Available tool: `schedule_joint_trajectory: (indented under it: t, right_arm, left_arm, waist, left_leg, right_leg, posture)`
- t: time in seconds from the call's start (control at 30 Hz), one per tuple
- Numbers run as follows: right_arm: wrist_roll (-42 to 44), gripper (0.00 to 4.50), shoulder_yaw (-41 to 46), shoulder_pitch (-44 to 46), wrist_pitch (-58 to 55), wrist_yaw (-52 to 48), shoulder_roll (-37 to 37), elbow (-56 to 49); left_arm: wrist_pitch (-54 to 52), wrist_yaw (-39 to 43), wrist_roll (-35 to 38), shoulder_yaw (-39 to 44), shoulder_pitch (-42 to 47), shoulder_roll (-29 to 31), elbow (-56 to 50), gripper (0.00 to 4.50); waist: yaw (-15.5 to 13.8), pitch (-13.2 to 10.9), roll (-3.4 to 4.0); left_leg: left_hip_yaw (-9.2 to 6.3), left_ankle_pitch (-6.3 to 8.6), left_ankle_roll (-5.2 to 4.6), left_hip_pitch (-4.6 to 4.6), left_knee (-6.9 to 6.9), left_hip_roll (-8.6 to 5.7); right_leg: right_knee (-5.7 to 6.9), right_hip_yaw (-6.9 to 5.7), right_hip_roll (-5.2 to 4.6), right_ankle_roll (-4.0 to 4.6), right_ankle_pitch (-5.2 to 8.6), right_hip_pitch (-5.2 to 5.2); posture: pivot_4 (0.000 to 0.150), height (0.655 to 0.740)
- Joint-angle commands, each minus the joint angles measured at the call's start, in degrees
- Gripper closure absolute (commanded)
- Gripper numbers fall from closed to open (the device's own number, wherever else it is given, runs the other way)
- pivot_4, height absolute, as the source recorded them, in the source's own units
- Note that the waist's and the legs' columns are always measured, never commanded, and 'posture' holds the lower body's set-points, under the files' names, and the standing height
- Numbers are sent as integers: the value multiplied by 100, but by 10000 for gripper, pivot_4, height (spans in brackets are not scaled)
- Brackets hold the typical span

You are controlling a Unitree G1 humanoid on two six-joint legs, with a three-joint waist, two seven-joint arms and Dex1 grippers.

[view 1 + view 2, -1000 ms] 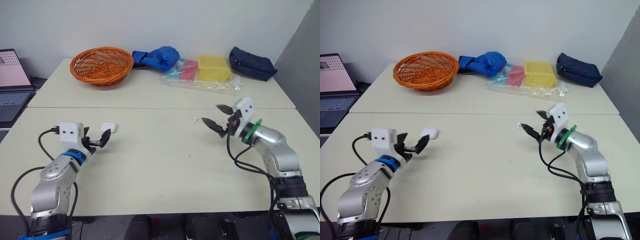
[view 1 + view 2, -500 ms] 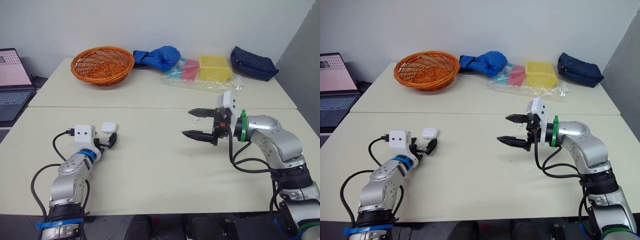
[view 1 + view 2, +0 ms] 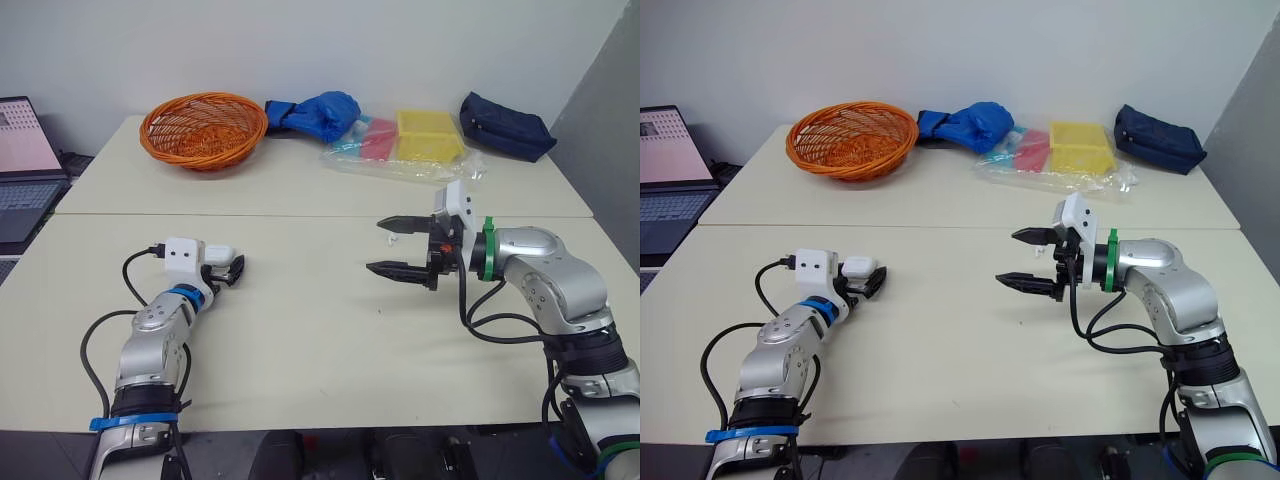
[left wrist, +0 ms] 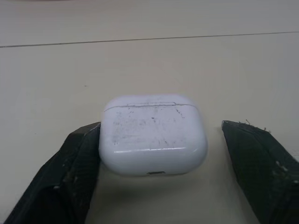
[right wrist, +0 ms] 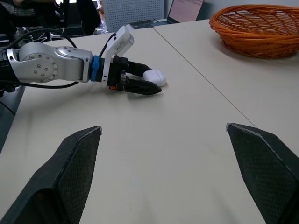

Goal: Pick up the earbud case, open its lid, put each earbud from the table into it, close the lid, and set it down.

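The left gripper (image 3: 228, 270) has pushed forward across the table (image 3: 300, 340), and its fingers now straddle the white earbud case (image 4: 153, 142), which lies flat with its lid shut. The jaws stand apart, one finger touching the case's side and the other with a gap left, so nothing is clamped yet. The right gripper (image 3: 376, 245) has swung in to mid-table and hangs there spread wide, facing the case; the pick-up looks ready for the squeeze and the lid-opening waits on that.
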State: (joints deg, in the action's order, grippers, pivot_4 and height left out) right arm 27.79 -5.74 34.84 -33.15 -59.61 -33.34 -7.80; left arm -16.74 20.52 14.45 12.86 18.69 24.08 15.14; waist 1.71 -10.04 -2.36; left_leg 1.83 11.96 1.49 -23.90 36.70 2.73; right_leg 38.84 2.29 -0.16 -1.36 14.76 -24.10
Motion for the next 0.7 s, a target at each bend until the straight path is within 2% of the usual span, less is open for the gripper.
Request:
schedule_joint_trajectory:
  t: [0.03, 0.07, 0.33, 0.4, 0.47, 0.57, 0.7]
  right_arm:
    - [24, 0, 156, 34, 72, 26, -49, -87]
    - [-2, 0, 153, 28, 94, 35, -57, -71]
    - [-7, 0, 170, 82, 10, 154, -66, 1]
    - [38, 0, 164, 291, -250, 272, -26, 124]
    - [295, 0, 192, 662, -745, 352, 155, 376]
    - [388, 0, 158, 1002, -1102, 428, 374, 697]
    - [147, 0, -17, 1320, -1005, 547, 689, 1146]
  left_arm:
    - [125, -53, -21, 60, 50, -26, -60, 16073]
    - [112, -90, -38, 74, 44, -22, -61, 17325]
    - [363, 9, -221, -53, 66, 168, -393, 17319]
    - [1237, 533, -835, -571, 289, 666, -495, 17319]
    - [2844, 921, -1744, -1238, 853, 1269, -195, 17319]
    - [4425, 1031, -2209, -1662, 1488, 1501, 414, 17319]
    - [6376, 761, -2903, -2048, 2229, 1599, 1265, 17319]
  waist:
    - [-2, 0, 0]
    - [-2, 0, 0]
    - [-2, 0, 0]
    - [-1, -4, -5]
    - [-6, -8, -4]
    - [-34, -5, 1]
    - [-32, -2, 6]
  left_leg:
    - [0, 0, 0, 0, 0, 0]
    - [0, 0, 0, 1, 1, 0]
    - [1, 0, 0, 1, 1, 0]
    - [2, 0, 0, -1, 1, -1]
    - [5, 0, 0, -6, 1, -1]
    - [5, -1, 1, -8, 1, 1]
    - [26, 0, -1, -4, -9, 3]
  right_leg:
    - [0, 0, 0, 0, 0, 0]
    - [1, 0, 0, 0, 0, 1]
    - [1, -1, 0, -2, -1, 0]
    - [1, 0, 1, -1, -1, -2]
    - [3, -1, 3, 4, -2, -5]
    - [0, -1, -1, 46, -24, -8]
    - [-22, 0, -6, 36, -22, -2]
  posture:
    - [1500, 7400]
    - [1500, 7400]
    - [1500, 7400]
    - [1500, 7400]
    - [1500, 7400]
    - [1500, 7400]
    - [1500, 7400]
